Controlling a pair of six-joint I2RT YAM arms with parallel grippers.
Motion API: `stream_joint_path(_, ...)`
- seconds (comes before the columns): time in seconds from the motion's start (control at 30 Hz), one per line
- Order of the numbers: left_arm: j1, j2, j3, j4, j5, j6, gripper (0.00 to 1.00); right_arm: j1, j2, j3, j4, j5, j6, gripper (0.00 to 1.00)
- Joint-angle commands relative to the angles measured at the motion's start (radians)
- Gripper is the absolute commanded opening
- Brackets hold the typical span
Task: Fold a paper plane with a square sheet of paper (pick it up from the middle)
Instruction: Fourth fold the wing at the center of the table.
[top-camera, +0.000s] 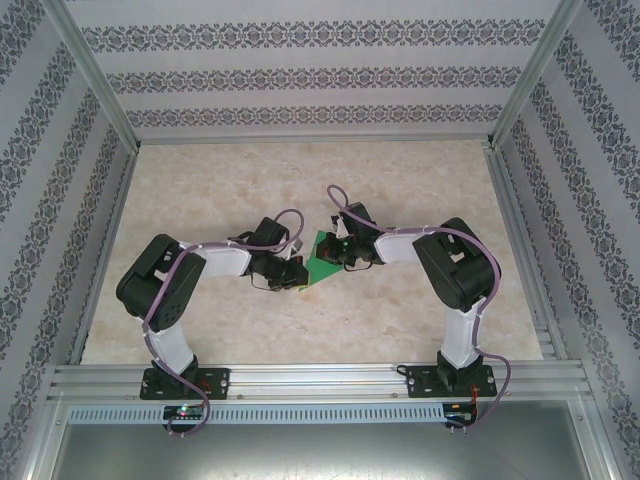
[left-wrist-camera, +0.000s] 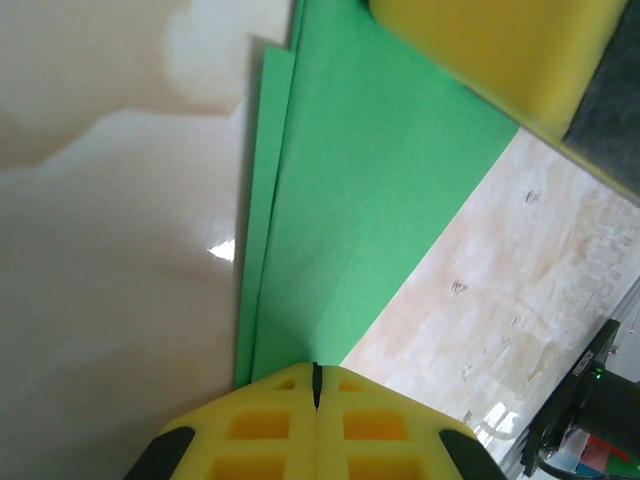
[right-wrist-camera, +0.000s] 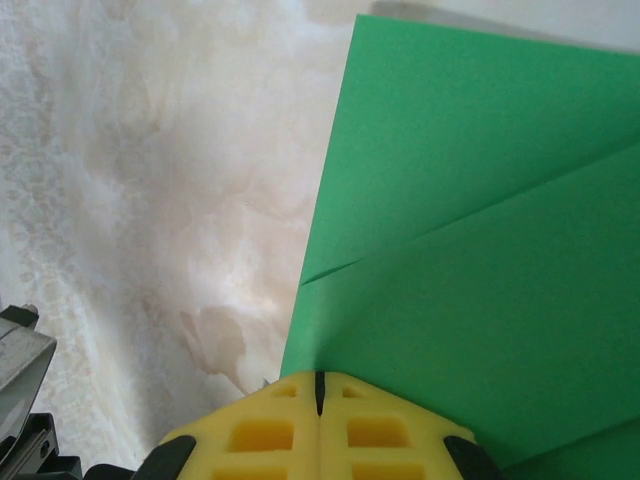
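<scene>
Paper status: the thin bright-green sheet of paper lies partly folded on the beige marbled tabletop, near its middle, between the two arms. From the left wrist we see two stacked layers, offset along one long edge. From the right wrist we see a diagonal flap lying over a lower layer, with a short slit-like gap at the sheet's edge. The left gripper sits at the sheet's near-left end, its yellow gridded fingers pressed together with a thin dark seam between them. The right gripper sits at the far-right side, closed the same way, resting on the green surface. For both, we cannot tell whether paper is nipped between the tips or merely lies under them.
</scene>
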Motion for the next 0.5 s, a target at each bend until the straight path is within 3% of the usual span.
stream_joint_path(0.0, 0.002, -0.022, -0.074, -0.139, -0.02, 0.033, 0.03, -0.002, 0.083, -0.035, -0.177, 0.103, -0.031, 0.02)
stream_joint_path(0.17, 0.009, -0.091, -0.132, -0.188, -0.021, 0.052, 0.0, -0.002, 0.083, -0.034, -0.187, 0.105, -0.032, 0.02)
stream_joint_path(0.33, 0.015, -0.234, -0.128, -0.041, -0.002, 0.001, 0.0, -0.002, 0.079, -0.035, -0.187, 0.106, -0.034, 0.03)
stream_joint_path(0.47, 0.015, -0.232, -0.103, 0.115, 0.001, -0.058, 0.0, -0.002, 0.083, -0.038, -0.178, 0.109, -0.024, 0.02)
